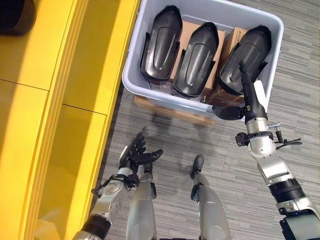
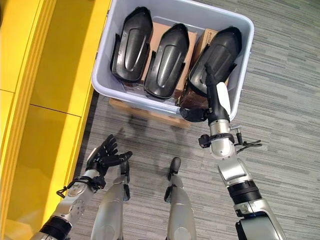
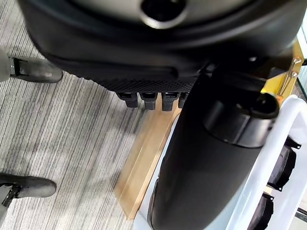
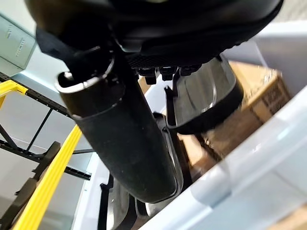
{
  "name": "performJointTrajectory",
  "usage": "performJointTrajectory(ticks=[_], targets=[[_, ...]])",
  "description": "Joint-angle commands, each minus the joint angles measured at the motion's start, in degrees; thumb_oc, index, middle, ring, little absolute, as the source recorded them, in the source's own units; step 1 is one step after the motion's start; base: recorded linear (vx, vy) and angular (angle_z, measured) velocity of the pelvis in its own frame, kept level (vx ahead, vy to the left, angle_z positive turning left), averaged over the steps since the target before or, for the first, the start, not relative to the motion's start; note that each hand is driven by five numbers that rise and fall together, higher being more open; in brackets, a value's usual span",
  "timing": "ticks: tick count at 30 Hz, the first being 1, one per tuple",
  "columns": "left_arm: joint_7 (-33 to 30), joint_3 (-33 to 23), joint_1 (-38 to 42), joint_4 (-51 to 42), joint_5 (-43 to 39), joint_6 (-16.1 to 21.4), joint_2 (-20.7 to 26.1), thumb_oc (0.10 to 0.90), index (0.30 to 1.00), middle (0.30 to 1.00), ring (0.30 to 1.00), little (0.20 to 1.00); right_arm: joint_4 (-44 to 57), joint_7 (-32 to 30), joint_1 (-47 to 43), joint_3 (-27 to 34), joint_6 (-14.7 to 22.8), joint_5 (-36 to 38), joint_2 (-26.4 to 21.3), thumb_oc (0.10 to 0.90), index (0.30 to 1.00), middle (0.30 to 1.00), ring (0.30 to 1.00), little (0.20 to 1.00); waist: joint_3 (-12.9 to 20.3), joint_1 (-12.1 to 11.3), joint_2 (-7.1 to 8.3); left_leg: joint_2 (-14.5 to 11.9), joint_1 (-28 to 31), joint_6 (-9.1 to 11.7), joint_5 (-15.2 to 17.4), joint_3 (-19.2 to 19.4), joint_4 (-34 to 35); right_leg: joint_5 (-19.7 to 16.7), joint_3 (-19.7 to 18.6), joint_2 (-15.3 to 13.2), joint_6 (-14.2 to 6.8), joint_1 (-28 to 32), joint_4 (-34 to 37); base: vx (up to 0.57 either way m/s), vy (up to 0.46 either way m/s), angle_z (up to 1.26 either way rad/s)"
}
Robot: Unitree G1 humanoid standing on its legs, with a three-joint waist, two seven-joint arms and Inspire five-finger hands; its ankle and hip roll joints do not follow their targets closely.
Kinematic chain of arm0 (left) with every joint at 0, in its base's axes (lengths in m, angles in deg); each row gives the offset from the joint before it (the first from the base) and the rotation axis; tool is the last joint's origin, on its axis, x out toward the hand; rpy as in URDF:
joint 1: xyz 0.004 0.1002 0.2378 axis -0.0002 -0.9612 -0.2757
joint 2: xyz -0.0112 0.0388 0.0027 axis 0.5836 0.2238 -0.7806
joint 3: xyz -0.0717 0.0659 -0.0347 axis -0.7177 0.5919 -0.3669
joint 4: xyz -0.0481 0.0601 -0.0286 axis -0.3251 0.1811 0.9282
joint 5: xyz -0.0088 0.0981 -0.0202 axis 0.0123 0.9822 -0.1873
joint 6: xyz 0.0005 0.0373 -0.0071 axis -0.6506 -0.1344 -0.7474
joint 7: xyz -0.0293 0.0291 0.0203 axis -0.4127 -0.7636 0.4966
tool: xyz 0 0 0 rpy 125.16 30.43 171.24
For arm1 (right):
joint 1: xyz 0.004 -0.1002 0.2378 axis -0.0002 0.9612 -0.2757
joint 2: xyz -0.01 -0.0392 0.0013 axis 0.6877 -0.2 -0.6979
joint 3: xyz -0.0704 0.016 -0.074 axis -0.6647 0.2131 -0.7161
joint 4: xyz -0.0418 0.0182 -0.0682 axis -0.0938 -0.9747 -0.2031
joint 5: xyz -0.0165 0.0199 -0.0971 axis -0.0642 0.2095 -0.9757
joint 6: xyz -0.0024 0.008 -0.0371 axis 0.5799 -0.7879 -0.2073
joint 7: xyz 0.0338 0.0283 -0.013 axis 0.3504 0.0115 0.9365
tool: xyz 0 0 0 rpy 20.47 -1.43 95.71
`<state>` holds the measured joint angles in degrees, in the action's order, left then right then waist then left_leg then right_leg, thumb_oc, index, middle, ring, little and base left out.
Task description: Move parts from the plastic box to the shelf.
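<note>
Now we reach our right hand (image 1: pixel 248 92), fingers straight, onto the rightmost of three black parts (image 1: pixel 246 57) in the plastic box (image 1: pixel 200 102). Our left hand (image 1: pixel 136 154) hangs open low beside the yellow shelf (image 1: pixel 50 100), above the carpet.

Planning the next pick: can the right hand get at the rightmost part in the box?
Probably yes: the right hand already reaches over the box rim, straight fingers on the rightmost part, nothing between.

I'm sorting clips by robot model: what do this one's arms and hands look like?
Both arms are silver-grey with black joint bands. The left hand is dark, with a white back cover and slim dark fingers. The right hand is dark with a white back cover and a black wrist collar.
</note>
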<state>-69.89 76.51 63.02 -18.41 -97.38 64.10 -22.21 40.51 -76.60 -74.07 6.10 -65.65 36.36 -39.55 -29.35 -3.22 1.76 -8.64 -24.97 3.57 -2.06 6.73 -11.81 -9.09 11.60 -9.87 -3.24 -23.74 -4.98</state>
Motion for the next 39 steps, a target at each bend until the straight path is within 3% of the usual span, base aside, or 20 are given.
performJointTrajectory(ticks=[1, 13, 27, 39], targets=[[-0.2, 1.1, -1.2, -3.3, 1.2, 5.0, 0.2, 0.900, 1.000, 1.000, 1.000, 1.000, 7.8, -4.6, -1.2, 5.2, 4.1, -4.7, -1.9, 0.900, 1.000, 1.000, 1.000, 1.000, 7.6, 0.5, -0.03, -2.0, -3.4, 0.1, 3.0, 0.1, -4.1, 9.1, -0.9, -4.3, -4.3, 2.9, -6.6, 0.00, 0.000, 0.00], [-0.8, 1.4, -1.7, -4.0, 1.3, 5.2, 1.3, 0.900, 1.000, 1.000, 1.000, 1.000, 7.4, -8.1, -6.0, 6.4, 3.2, -6.5, -4.3, 0.900, 1.000, 1.000, 1.000, 1.000, 8.1, 0.4, -0.05, -1.5, -4.0, 0.0, 3.4, 0.0, -4.2, 9.1, -0.9, -4.4, -4.1, 2.6, -6.7, 0.01, -0.002, 0.00], [-1.9, 2.4, -1.0, -3.8, 0.4, 5.9, 2.2, 0.900, 1.000, 1.000, 1.000, 1.000, -6.2, -11.0, -19.1, 0.4, 0.3, -5.2, -5.8, 0.900, 1.000, 1.000, 1.000, 1.000, 7.5, -1.4, -1.08, -0.8, -6.6, -0.4, 3.6, -0.4, -4.7, 9.5, -0.5, -4.4, -3.9, 0.7, -7.3, 0.02, -0.007, 0.02], [-2.6, 2.4, -0.6, -4.5, 0.1, 6.1, 2.5, 0.900, 1.000, 1.000, 1.000, 1.000, -9.4, -11.8, -20.9, -0.2, 0.0, -4.0, -4.9, 0.900, 1.000, 1.000, 1.000, 1.000, 7.1, -1.4, -1.65, -1.4, -11.7, -0.8, 6.2, -1.5, -11.1, 12.4, -1.4, -4.0, -3.0, -5.2, -14.9, 0.00, -0.005, 0.02]])
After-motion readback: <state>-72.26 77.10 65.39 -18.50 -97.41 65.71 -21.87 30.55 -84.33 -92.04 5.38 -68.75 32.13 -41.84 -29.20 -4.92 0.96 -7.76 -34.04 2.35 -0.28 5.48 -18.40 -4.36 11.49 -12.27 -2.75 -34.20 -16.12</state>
